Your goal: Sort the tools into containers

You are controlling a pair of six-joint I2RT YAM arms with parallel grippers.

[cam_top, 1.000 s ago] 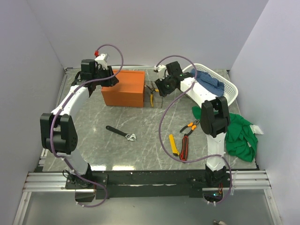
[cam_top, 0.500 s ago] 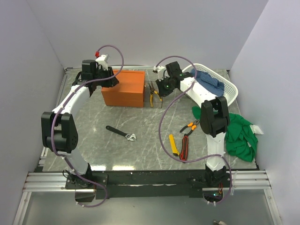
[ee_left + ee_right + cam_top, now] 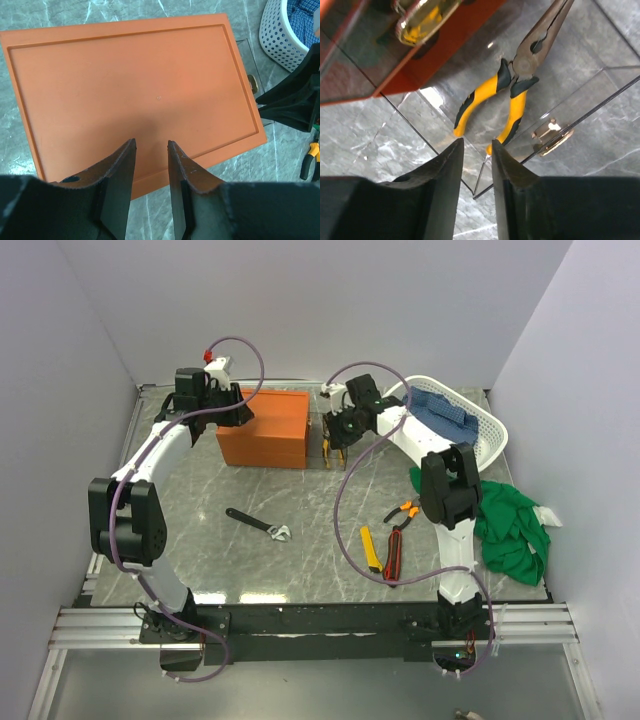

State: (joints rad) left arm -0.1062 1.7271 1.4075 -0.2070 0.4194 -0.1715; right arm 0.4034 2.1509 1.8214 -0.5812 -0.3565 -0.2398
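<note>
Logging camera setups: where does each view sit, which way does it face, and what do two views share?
Top external: high behind the bases, looking down on the table; left arm and right arm show.
Left wrist: above the orange box, facing down at its lid; own jaws at bottom.
Right wrist: facing down into the clear container holding yellow-handled pliers; own jaws at bottom.
Shared: both wrist views catch the orange box.

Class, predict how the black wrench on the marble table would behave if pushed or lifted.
The wrench looks metal, so probably stiff and heavy for its size. It lies flat on the smooth table, so a push would likely slide it, not roll it.
</note>
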